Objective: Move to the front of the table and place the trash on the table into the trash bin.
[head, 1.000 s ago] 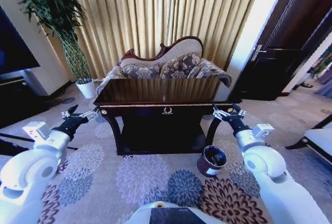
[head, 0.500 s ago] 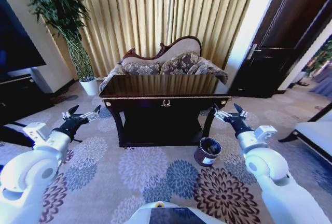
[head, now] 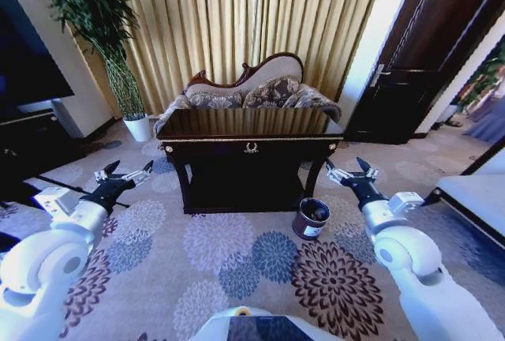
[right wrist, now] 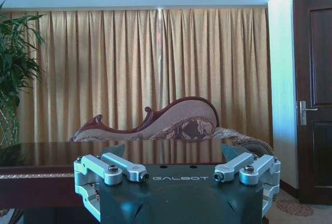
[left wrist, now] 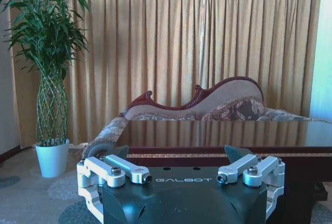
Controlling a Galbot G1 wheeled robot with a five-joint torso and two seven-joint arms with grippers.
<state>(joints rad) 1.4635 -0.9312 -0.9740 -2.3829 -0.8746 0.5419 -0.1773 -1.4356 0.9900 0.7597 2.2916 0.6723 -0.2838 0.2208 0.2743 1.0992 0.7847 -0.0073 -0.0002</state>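
Robot facing the table [head: 249,140] at frame centre, well apart from it. Left gripper [head: 124,174] at left and right gripper [head: 352,173] at right are both spread wide and empty. The bin [head: 311,219] stands on the carpet at lower right, nearer the right gripper. Trash on the tabletop cannot be made out.

Table [head: 251,122]: dark wood, top polished to a mirror gloss, reflecting curtain folds; thin gold trim along front edge. Trash bin [head: 311,219]: dark, smooth, slightly shiny wall, white paper-like label. Left gripper [head: 125,174] and right gripper [head: 349,171]: bare metal links, black matt fingers. Carpet [head: 237,270]: matt woven pile. Curtain [head: 252,33]: pleated cloth, soft sheen.
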